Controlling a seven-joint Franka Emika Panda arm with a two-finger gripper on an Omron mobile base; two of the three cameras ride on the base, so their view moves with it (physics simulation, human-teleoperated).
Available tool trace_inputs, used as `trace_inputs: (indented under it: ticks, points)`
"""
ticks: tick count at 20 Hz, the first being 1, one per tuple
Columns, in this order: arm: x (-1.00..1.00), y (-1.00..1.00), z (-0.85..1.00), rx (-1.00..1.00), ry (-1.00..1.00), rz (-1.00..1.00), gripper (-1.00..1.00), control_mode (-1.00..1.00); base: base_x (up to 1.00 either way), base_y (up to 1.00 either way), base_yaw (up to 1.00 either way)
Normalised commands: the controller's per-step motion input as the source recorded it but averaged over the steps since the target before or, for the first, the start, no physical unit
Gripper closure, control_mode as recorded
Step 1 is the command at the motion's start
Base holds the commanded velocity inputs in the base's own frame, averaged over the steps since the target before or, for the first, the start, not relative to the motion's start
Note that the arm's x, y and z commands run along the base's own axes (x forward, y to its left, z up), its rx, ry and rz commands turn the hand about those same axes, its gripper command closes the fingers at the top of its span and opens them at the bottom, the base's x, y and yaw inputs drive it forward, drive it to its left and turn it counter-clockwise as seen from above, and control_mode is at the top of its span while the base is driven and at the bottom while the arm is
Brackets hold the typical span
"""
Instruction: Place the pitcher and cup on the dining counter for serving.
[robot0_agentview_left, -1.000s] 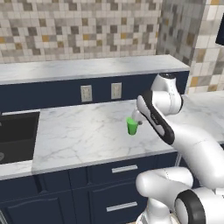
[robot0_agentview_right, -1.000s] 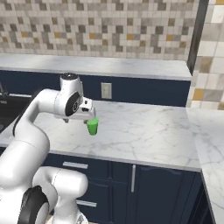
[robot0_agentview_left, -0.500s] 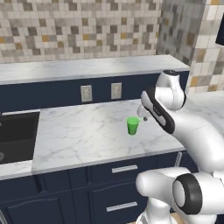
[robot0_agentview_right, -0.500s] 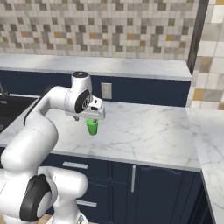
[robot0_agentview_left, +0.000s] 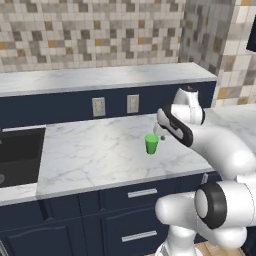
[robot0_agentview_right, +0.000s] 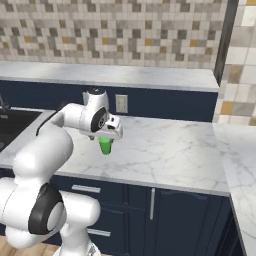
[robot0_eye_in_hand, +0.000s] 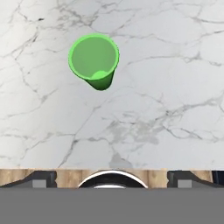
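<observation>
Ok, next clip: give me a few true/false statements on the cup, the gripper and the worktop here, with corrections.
1. The cup stands upright on the marble worktop. True.
2. The gripper is closed around the cup. False: its jaws are open and the cup stands free below it.
3. The cup is empty. True: the hand view looks into a bare green interior.
4. The cup sits inside the black sink. False: it stands on the marble well to the sink's right.
5. Two wall outlets sit on the dark panel behind the worktop. True.
</observation>
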Motion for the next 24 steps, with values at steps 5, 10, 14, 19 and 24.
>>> trace_inputs:
  ticks: [5, 10, 14, 19, 24]
  points:
    - [0.39, -0.07, -0.26, 0.01, 0.0, 0.0, -1.0, -1.0, 0.0, 0.0, 0.0]
    - [0.4, -0.06, -0.19, 0.01, 0.0, 0.0, -1.0, -1.0, 0.0, 0.0, 0.0]
    - [0.39, 0.0, -0.22, 0.0, 0.0, 0.0, -1.0, -1.0, 0.0, 0.0, 0.0]
    - [0.38, 0.0, -0.26, 0.0, 0.0, 0.0, -1.0, -1.0, 0.0, 0.0, 0.0]
    - [0.34, 0.0, -0.26, 0.0, 0.0, 0.0, -1.0, -1.0, 0.0, 0.0, 0.0]
